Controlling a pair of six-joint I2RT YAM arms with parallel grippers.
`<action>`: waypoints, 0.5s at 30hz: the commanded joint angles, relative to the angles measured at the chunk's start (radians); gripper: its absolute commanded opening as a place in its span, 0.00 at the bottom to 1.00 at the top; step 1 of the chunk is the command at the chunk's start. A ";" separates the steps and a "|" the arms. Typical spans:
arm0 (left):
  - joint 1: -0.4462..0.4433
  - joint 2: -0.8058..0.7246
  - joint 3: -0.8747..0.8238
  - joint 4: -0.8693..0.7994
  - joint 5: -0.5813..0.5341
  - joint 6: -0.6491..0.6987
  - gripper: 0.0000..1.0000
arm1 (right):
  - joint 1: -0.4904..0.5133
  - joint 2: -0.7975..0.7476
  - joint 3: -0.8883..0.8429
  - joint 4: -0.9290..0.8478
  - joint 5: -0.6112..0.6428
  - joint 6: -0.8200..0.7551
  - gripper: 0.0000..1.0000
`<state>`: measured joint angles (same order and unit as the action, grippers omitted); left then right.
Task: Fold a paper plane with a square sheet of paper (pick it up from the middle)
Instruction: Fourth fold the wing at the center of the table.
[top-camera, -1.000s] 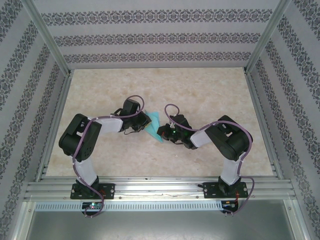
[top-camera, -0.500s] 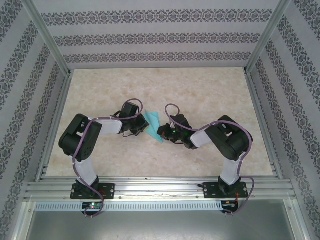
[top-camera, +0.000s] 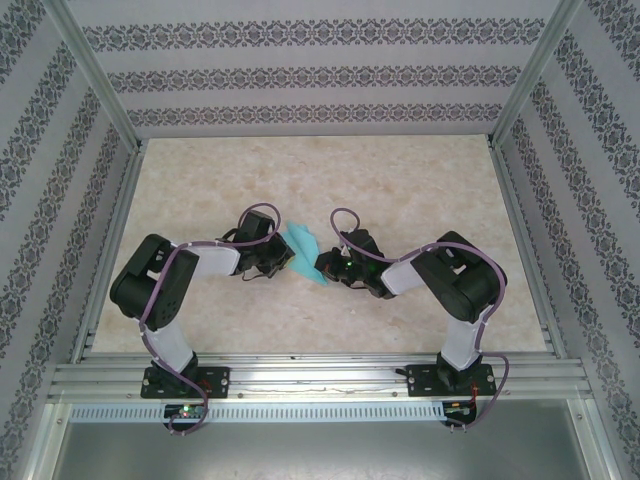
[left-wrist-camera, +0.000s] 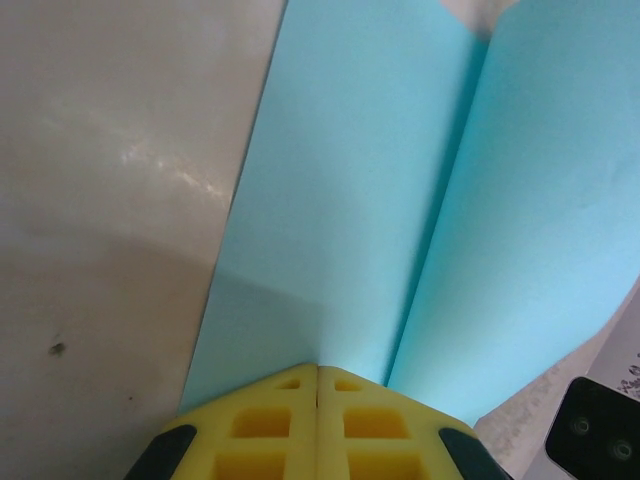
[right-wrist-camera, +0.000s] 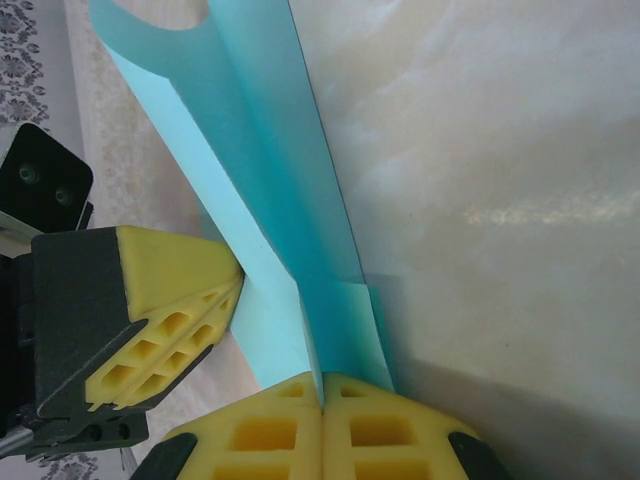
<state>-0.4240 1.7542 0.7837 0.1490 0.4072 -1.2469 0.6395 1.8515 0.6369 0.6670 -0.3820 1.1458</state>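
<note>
Left arm had swung its elbow lower and further out toward the left wall compared with a second before, and more of the blue paper (top-camera: 302, 243) was showing between the two claws than earlier, when the left wrist covered part of it.

So at this point the paper sat mid-table, a bit toward the near side, between the two grippers on the beige marbled table (top-camera: 420, 180). From above it read as a slim angular piece, its far end pointing up and left.

The left gripper (top-camera: 285, 259) had its yellow pads pressed tight together, and in its own wrist camera (left-wrist-camera: 318, 372) the paper (left-wrist-camera: 350, 200) lay behind and under them, with a long crease running away from the pads. It was pressing on that paper with closed tips, no gap at all.

As for the right gripper (top-camera: 321, 268): in its wrist view (right-wrist-camera: 322, 380) the pads were closed flush on the folded edge of the paper (right-wrist-camera: 250, 170), which stood up on edge with layered flaps. The left gripper (right-wrist-camera: 236, 282) showed there too, touching the paper from the side.
</note>
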 joint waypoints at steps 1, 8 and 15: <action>-0.007 0.018 -0.005 -0.022 0.001 -0.007 0.04 | 0.019 0.040 0.007 -0.075 -0.014 -0.011 0.07; -0.005 0.005 0.019 -0.021 -0.001 0.013 0.06 | 0.017 0.057 0.032 -0.124 -0.046 -0.038 0.07; -0.003 -0.013 0.058 -0.065 0.000 0.056 0.07 | 0.015 0.052 0.058 -0.213 -0.039 -0.079 0.07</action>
<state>-0.4240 1.7550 0.8124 0.1249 0.4103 -1.2263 0.6388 1.8561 0.6788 0.5861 -0.4133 1.1069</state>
